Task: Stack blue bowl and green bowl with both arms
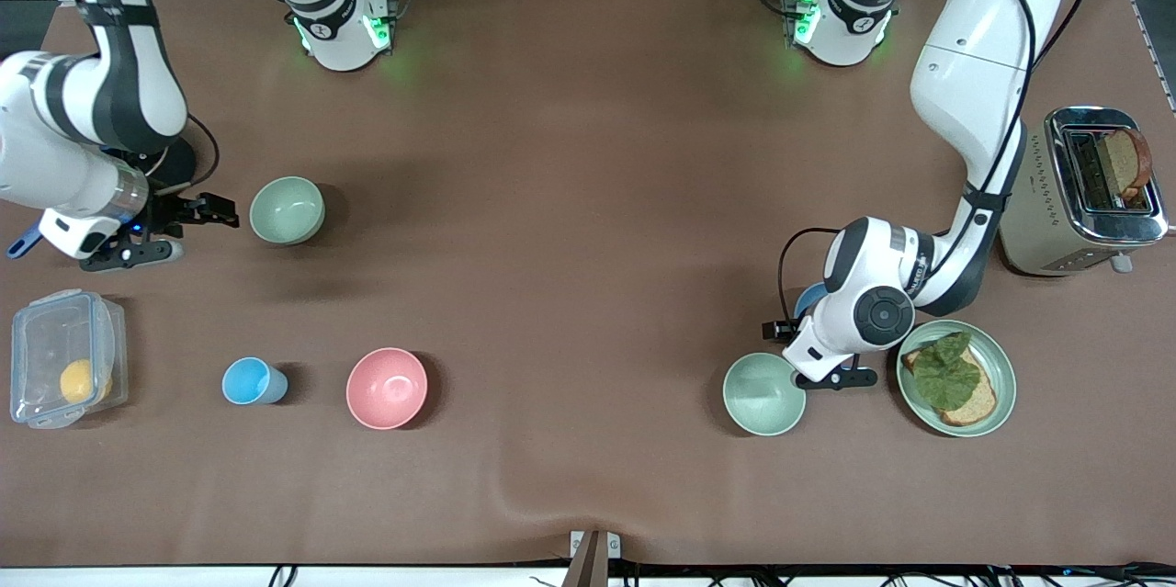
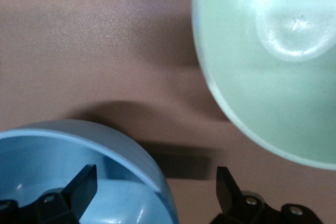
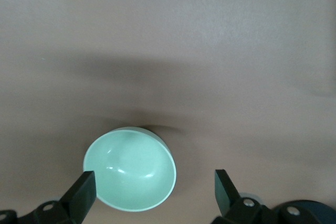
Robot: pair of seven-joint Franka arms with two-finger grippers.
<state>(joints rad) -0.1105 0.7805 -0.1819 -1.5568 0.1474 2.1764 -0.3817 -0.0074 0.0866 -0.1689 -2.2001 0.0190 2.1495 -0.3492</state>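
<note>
Hanging low over the blue bowl (image 2: 73, 177), the left gripper (image 2: 152, 187) is seen with its jaws spread wide, and nothing is held. One finger (image 2: 79, 184) is seen over the inside of the blue bowl and the other is outside its rim, over the table (image 1: 588, 201). In the front view the blue bowl is mostly hidden under the left arm; only a small blue edge is seen. Just beside it, nearer to the front camera, a pale green bowl (image 1: 763, 393) is set upright on the table. A green plate (image 1: 1003, 376) with bread and a leaf on it is found next to that, toward the left arm's end of the table. A toaster (image 1: 1084, 192) with a slice of bread in it is placed farther from the front camera than the plate.

At the right arm's end, the right gripper (image 3: 155, 190) is held over the table with its jaws wide as well, and nothing is gripped. A second green bowl (image 1: 287, 210) is seen just beside it. A pink bowl (image 1: 387, 388) and a small light-blue cup (image 1: 253, 381) are set nearer to the front camera. A clear box (image 1: 64, 371) with a yellow fruit inside is found beside the cup.
</note>
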